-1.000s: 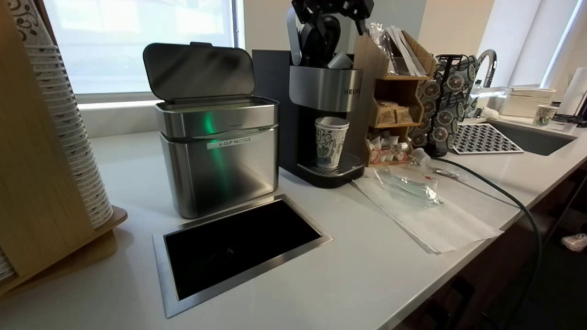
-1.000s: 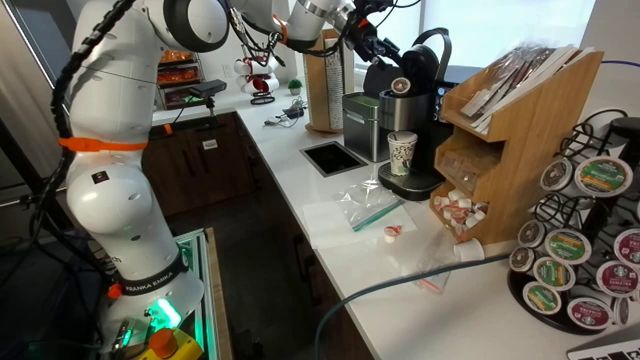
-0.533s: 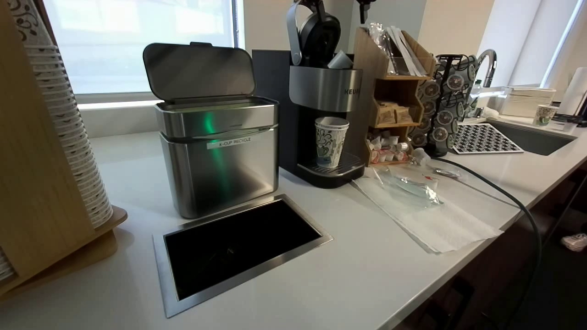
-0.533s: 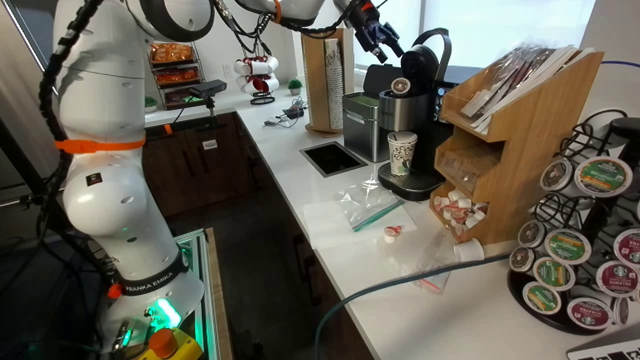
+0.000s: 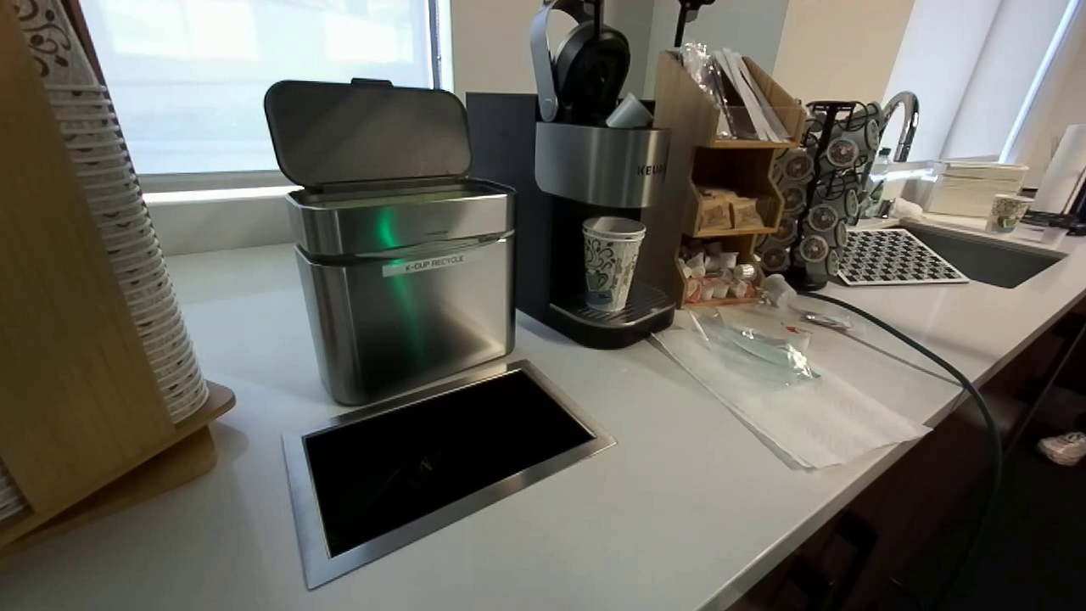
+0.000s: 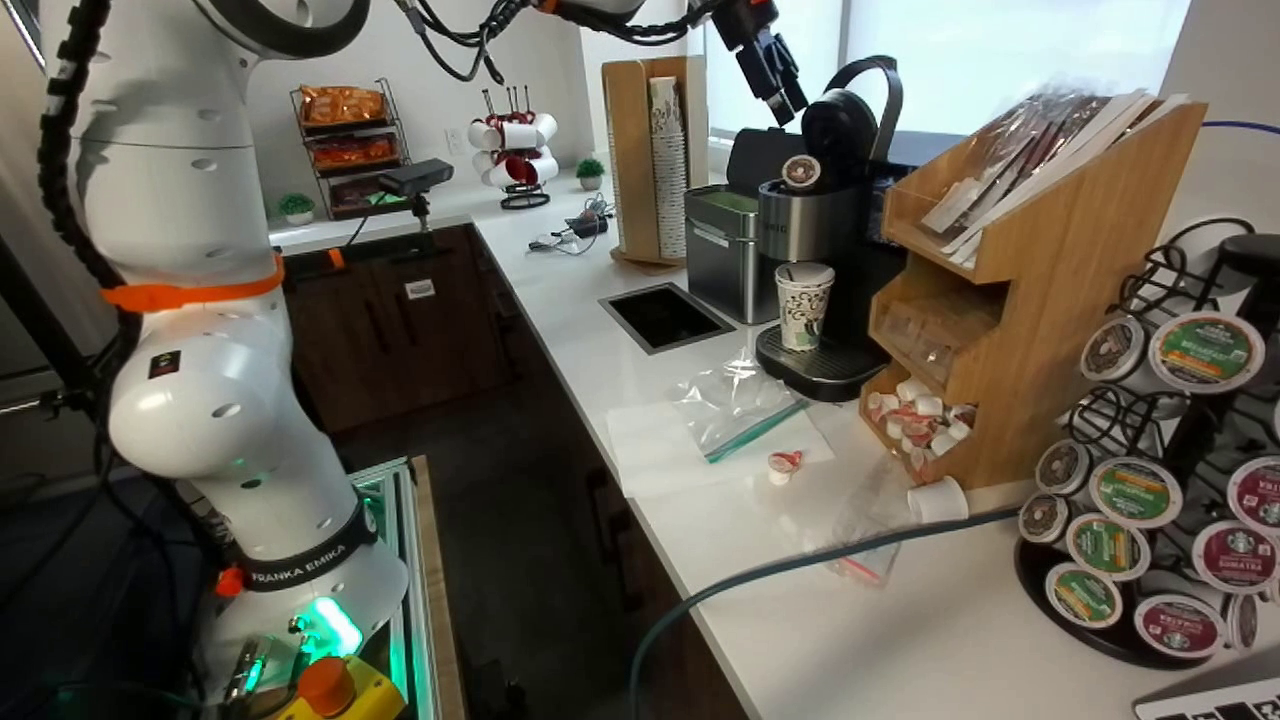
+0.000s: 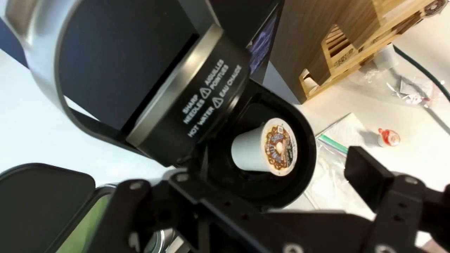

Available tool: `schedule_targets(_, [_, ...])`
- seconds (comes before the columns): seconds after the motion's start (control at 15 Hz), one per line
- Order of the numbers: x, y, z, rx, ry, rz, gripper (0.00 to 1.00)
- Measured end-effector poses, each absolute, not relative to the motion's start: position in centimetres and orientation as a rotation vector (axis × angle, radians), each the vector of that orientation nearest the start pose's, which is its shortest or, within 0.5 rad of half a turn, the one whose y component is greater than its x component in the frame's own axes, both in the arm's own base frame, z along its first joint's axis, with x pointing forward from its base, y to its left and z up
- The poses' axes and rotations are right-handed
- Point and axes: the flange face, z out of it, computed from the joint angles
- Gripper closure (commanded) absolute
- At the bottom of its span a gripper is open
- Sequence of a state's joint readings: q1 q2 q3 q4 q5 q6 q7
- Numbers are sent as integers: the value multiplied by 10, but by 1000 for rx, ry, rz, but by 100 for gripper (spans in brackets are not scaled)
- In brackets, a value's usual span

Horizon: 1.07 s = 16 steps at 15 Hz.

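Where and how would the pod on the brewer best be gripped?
Probably take the pod from above by opposite flanks: it lies tilted, its lid facing away from the raised head, and sticks up from the brewer. The open gripper seems lined up with its length, so turning may help.

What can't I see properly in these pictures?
Hand: in an exterior view, mostly cut off by the top edge.
Coffee pod: in the wrist view, its smallest label print is too tiny to read.
Paper cup: in both exterior views, its own wall hides the bottom inside.
Counter hole: in both exterior views, its depths are too dark to make out.
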<state>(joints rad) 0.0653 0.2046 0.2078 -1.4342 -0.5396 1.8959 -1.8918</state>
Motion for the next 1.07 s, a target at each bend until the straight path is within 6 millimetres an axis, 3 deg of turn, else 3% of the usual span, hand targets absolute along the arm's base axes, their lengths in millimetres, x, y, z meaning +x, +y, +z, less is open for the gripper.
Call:
schedule_targets(0.4, [632,124,611,1083,2384,-237,0])
schedule_targets(0.6, [639,126,617,902,2388,-159,1])
schedule_targets(0.67, [641,124,618,840,2388,-126,24])
schedule_targets(0.8, [644,119,618,731,2399,-57,29])
schedule_targets(1.07, [644,104,608,585,2463,34,63])
